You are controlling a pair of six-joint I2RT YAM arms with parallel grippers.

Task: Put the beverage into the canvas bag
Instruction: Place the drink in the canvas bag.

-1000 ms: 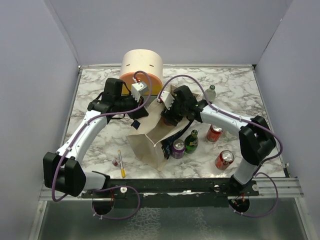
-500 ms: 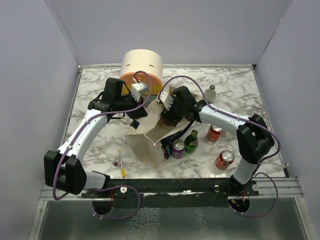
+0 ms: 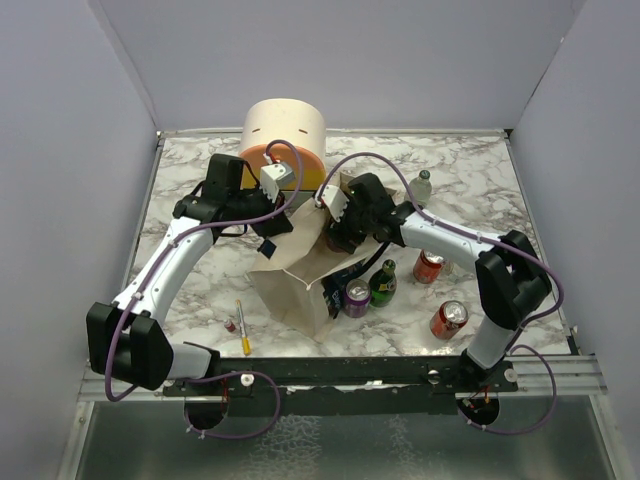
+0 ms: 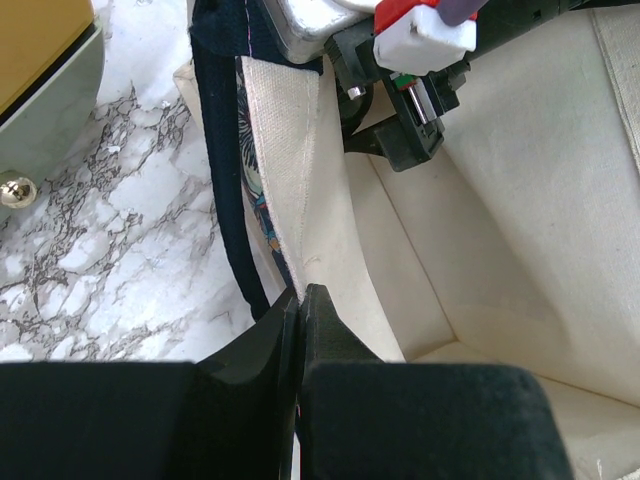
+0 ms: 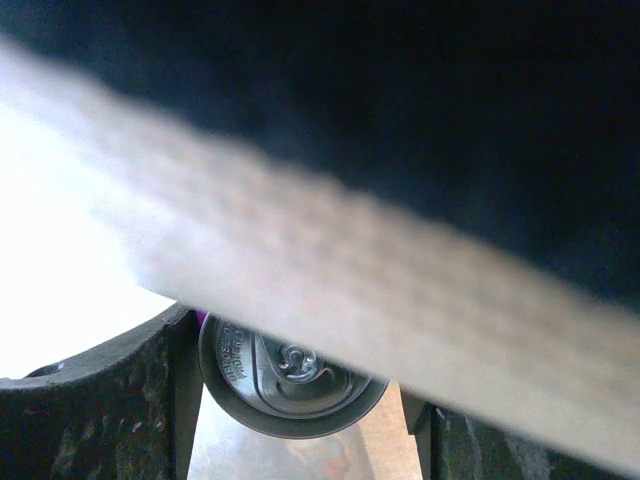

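White marble-look tabletop (image 3: 470, 170) veined with grey fills the middle of the top view, and it's boxed in by plain pale lavender-grey panels: a back wall (image 3: 330, 60) at 12 o'clock, a left wall (image 3: 60, 200) at 9 and a right wall (image 3: 590, 150) at 3. Down at 6 o'clock a dark metal rail (image 3: 350, 372) runs along the near edge with a dull grey-green textured sheet (image 3: 330, 445) below it. The light is soft and even, shadows faint.
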